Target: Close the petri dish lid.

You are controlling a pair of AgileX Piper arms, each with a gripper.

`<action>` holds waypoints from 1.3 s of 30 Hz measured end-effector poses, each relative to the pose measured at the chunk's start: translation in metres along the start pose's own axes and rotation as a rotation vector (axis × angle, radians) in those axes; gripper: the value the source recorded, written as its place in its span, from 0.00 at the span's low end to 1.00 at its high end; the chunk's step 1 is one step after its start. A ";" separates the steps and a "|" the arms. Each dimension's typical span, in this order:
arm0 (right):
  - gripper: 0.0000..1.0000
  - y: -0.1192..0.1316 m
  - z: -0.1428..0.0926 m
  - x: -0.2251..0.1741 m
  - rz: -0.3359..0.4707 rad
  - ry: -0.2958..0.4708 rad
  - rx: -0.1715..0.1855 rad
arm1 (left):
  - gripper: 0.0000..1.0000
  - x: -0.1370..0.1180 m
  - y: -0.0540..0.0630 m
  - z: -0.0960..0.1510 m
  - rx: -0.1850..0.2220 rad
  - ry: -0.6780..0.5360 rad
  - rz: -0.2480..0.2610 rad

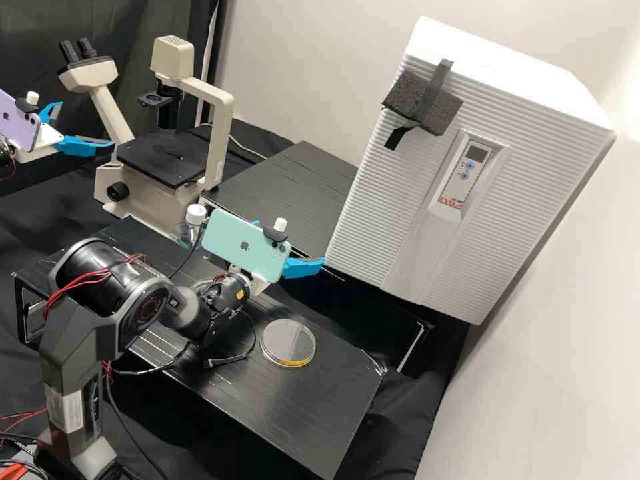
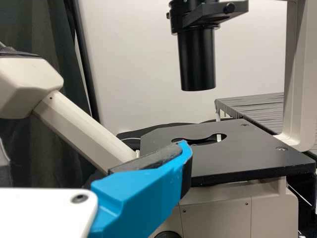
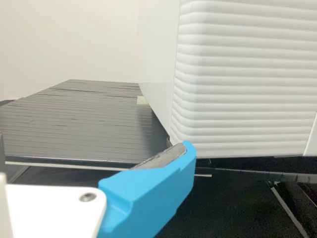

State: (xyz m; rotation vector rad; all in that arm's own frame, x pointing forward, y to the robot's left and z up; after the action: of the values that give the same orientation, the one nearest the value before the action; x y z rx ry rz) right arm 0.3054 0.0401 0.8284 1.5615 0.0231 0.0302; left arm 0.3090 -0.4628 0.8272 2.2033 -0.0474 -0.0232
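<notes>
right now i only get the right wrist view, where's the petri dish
Observer: The petri dish lies flat on the black bench, as the high view shows.
Operator: anything beside it i could snag
Observer: Possibly; the plug end of a black cable is close beside it.
Operator: and the other arm, is it in the way
Observer: Probably not; the left gripper is open over by the microscope.

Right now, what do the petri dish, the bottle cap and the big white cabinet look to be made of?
Dish: clear, glossy plastic or perhaps glass; the bench shows through and its rim catches light.
Cap: probably moulded plastic, opaque white.
Cabinet: plastic or painted metal, I can't tell which; its ribbed white face looks satin, with soft shading.
</notes>
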 end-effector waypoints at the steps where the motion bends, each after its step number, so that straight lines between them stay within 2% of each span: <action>1: 1.00 0.000 0.000 0.000 0.000 0.000 0.000 | 1.00 0.000 0.000 0.000 0.000 0.000 0.000; 9: 1.00 0.000 0.000 0.000 0.000 0.000 0.000 | 1.00 0.000 0.000 0.000 0.000 0.000 0.000; 13: 1.00 0.002 0.003 -0.013 0.008 -0.010 0.000 | 1.00 0.000 0.000 0.000 0.000 0.000 0.000; 20: 1.00 0.024 0.005 -0.055 0.135 0.013 0.004 | 1.00 0.000 0.000 0.000 0.000 0.000 0.000; 23: 1.00 0.029 0.009 -0.074 0.178 0.017 0.018 | 1.00 0.000 0.000 0.000 0.000 0.000 0.000; 27: 1.00 0.032 0.015 -0.091 0.214 0.010 0.018 | 1.00 0.000 0.000 0.000 0.000 0.000 0.000; 34: 1.00 0.032 0.039 -0.112 0.228 -0.095 0.009 | 1.00 0.000 0.000 0.000 0.000 0.000 0.000; 39: 1.00 0.032 0.051 -0.118 0.248 -0.140 0.008 | 1.00 0.000 0.000 0.000 0.000 0.000 0.000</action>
State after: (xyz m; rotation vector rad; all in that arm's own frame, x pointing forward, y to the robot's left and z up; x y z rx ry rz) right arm 0.1895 -0.0149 0.8602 1.5633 -0.2811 0.1164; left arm 0.3090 -0.4628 0.8272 2.2033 -0.0474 -0.0232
